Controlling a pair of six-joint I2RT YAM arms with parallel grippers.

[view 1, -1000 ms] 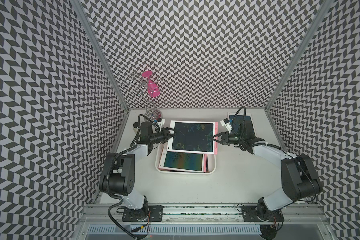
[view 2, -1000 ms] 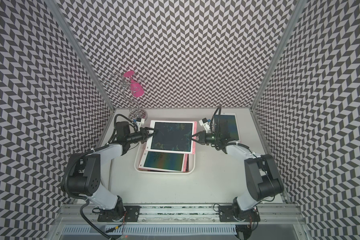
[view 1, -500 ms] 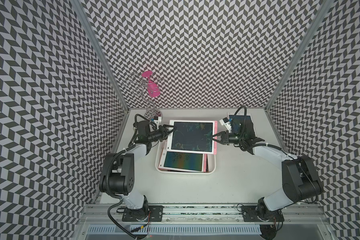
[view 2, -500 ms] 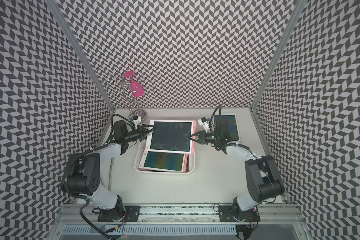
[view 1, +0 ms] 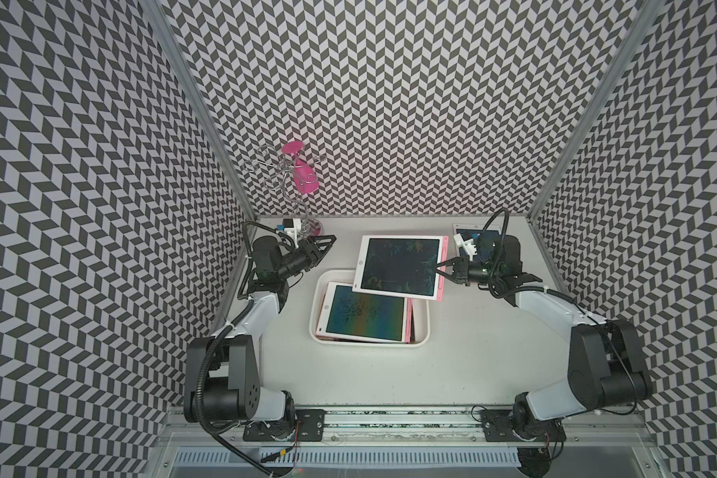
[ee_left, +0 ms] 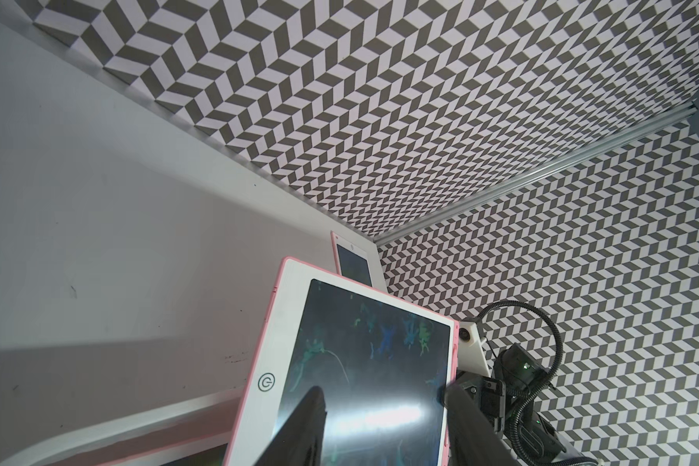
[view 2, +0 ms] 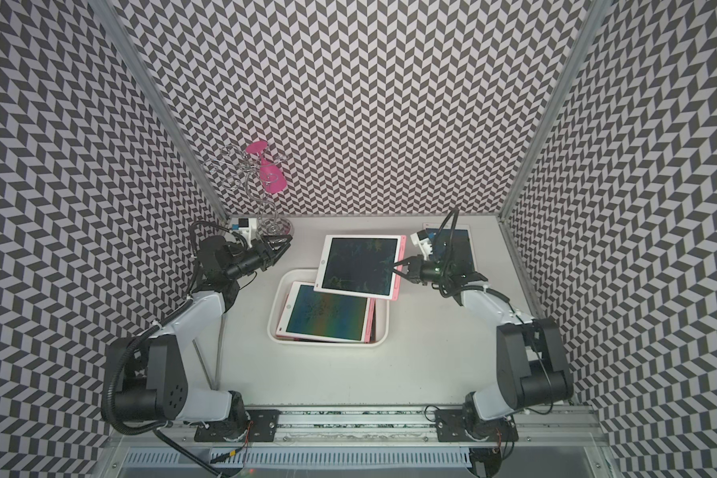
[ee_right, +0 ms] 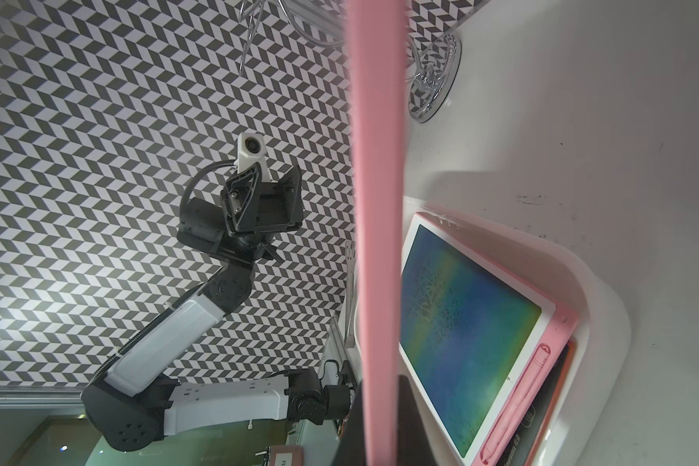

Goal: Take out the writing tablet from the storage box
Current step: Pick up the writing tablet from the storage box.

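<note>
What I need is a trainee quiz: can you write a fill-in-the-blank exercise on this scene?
1. Of the right gripper and the left gripper, only the ___ one holds the lifted tablet.
2. The left gripper's fingers stand ___, with nothing between them.
3. The second tablet lies in the box with its screen facing ___.
4. The lifted tablet's right edge is coloured ___.
Missing words: right; open; up; pink.
</note>
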